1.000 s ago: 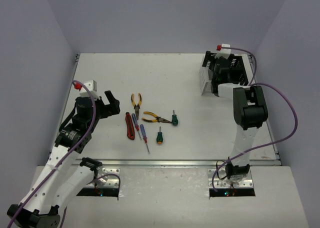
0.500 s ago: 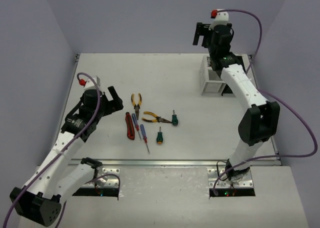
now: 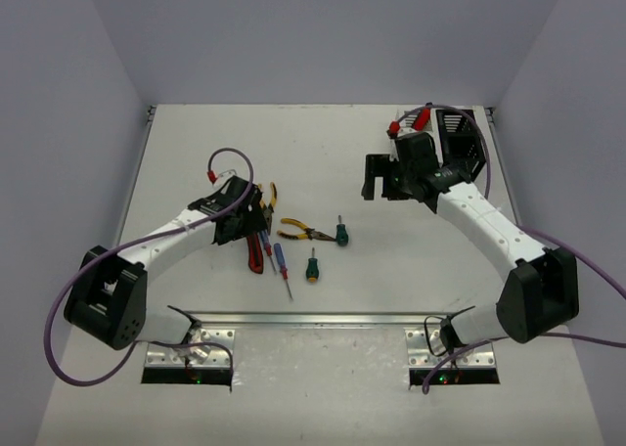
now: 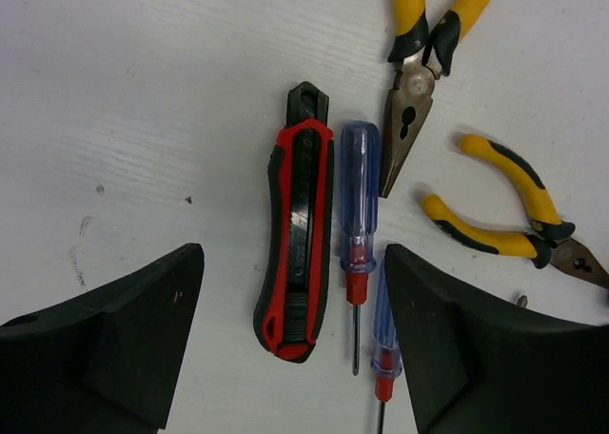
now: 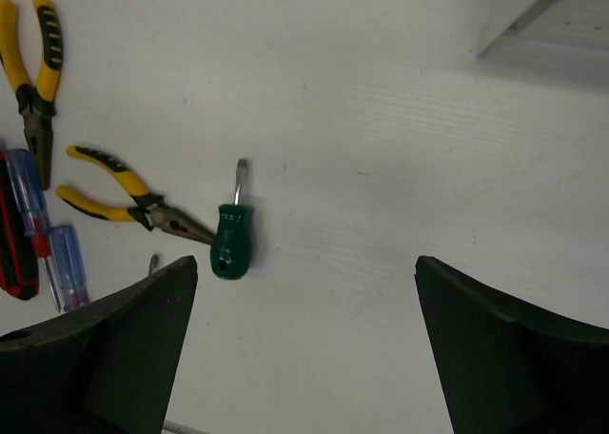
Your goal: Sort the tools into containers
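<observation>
My left gripper is open and low over the tool cluster. In the left wrist view its jaws straddle the red utility knife and a blue-and-red screwdriver. A second blue-and-red screwdriver lies by the right finger. Two yellow-handled pliers lie beyond. My right gripper is open and empty above bare table, right of a green-handled screwdriver. Another green screwdriver lies nearer the front. The black bin stands at the back right. A corner of the white bin shows in the right wrist view.
The right arm's forearm crosses the table's right side and hides most of the white bin in the top view. The table's front rail runs below the tools. Purple cables loop off both arms.
The left arm swung right and down over the knife and screwdrivers. The right arm rose from the bins, then came left and down toward the table's middle.
</observation>
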